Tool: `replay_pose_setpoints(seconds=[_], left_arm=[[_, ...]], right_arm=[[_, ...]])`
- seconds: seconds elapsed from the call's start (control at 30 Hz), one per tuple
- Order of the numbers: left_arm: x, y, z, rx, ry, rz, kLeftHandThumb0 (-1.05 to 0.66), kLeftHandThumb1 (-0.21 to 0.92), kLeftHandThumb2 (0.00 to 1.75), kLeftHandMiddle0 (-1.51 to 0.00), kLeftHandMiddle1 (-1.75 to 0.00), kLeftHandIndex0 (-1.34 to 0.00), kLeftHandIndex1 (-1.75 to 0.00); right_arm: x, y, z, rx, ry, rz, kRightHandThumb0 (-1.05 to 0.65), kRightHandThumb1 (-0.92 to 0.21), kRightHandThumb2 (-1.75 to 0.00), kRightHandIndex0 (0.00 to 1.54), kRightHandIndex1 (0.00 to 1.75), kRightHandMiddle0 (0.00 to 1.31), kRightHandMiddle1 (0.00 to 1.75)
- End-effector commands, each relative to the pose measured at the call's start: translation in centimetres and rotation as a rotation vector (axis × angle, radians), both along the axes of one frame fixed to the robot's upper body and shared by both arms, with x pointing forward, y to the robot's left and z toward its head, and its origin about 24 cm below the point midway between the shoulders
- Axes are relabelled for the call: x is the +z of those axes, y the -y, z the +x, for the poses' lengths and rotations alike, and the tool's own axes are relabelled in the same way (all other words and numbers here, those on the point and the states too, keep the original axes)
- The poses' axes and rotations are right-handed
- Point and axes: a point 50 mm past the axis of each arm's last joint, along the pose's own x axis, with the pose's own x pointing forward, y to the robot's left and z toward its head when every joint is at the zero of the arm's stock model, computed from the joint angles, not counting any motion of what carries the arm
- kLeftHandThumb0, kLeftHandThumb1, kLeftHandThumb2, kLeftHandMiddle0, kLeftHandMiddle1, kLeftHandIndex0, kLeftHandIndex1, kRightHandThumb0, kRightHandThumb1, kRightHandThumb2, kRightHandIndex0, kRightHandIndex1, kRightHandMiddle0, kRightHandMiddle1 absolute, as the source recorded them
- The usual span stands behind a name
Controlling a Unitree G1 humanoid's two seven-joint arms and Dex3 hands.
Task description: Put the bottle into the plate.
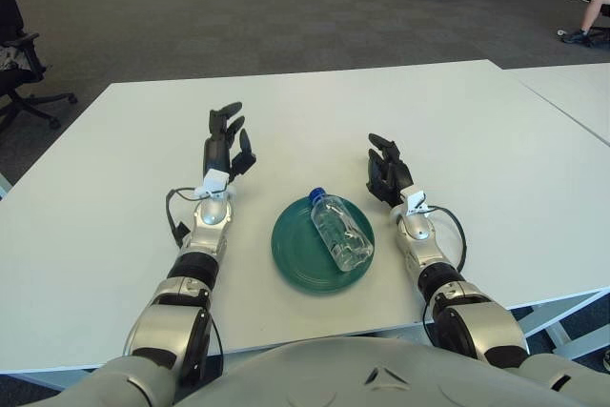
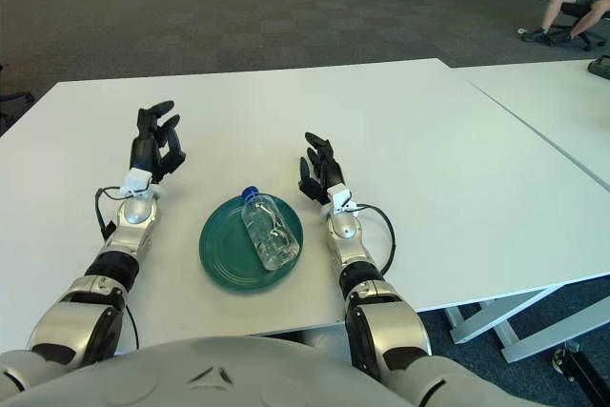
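The left hand (image 1: pixel 223 139) is seen left of the plate (image 1: pixel 297 253), fingers spread and nothing held; the right hand (image 1: pixel 385 171) is seen right of the plate, fingers loosely extended and likewise empty. Between them, the clear bottle (image 1: pixel 339 231) with its blue cap (image 1: pixel 316 194) is laid on its side in the green plate, cap toward the far side, on the white table (image 1: pixel 457 131).

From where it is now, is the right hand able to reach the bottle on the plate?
Probably yes. The right hand is open just right of the green plate, and nothing stands between it and the bottle lying there.
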Motion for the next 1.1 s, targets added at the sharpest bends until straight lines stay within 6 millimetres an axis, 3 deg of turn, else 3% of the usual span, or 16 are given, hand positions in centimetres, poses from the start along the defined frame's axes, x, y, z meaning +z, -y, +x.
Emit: replay_pose_setpoints(seconds=[0.0, 0.43, 1.07], left_arm=[[-1.2, 0.2, -0.3, -0.008, -0.073, -0.015, -0.74, 0.92, 0.86, -0.38, -0.53, -0.05, -1.14], [-4.7, 1.7, -3.5, -0.026, -0.213, -0.014, -0.71, 0.92, 0.77, -0.37, -0.58, -0.08, -1.10], [-5.4, 1.8, -3.5, 0.067, -0.255, -0.032, -0.79, 0.92, 0.80, -0.32, -0.49, -0.01, -1.04]], right_arm=[[-2.6, 1.0, -2.4, -0.021, -0.107, 0.000, -0.74, -0.92, -0.82, 0.23, 0.00, 0.00, 0.62], [-2.5, 1.1, -2.2, -0.014, -0.097, 0.000, -0.73, -0.92, -0.82, 0.22, 0.00, 0.00, 0.61], [-2.5, 1.1, -1.5, -0.082, -0.154, -0.003, -0.67, -0.92, -0.79, 0.25, 0.02, 0.00, 0.58]])
